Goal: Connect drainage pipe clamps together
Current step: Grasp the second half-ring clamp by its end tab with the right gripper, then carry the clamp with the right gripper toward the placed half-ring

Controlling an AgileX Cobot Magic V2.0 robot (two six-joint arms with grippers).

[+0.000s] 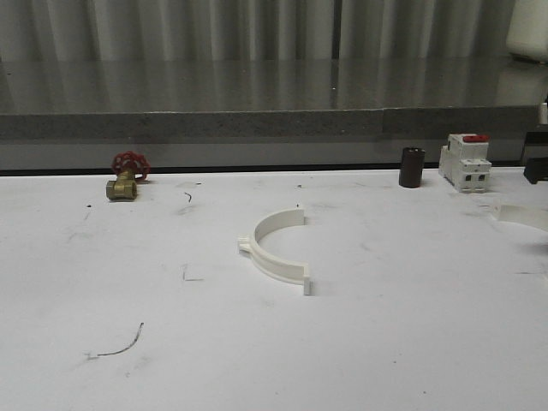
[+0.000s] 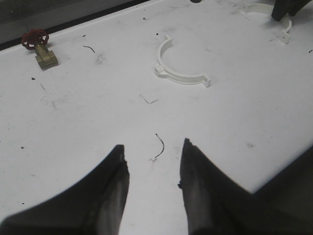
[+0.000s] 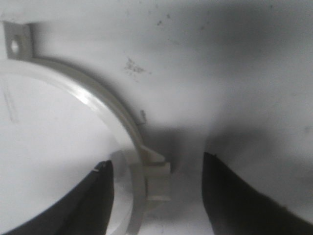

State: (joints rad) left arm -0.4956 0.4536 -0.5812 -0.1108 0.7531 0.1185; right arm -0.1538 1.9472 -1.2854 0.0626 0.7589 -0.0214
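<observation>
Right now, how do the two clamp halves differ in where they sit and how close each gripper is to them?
The middle clamp half lies alone near the table's centre, nothing touching it; the right clamp half lies at the table's right edge. The right gripper is open and straddles the right clamp half at its outer lug, not yet closed on it, while the left gripper, also open, is well short of the middle clamp half. Both are white semicircular bands with end tabs, lying flat.

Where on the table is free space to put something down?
The near part of the table in front of the middle clamp is bare, as is the stretch between it and the brass valve. The far right is crowded: dark cylinder, breaker, second clamp.
</observation>
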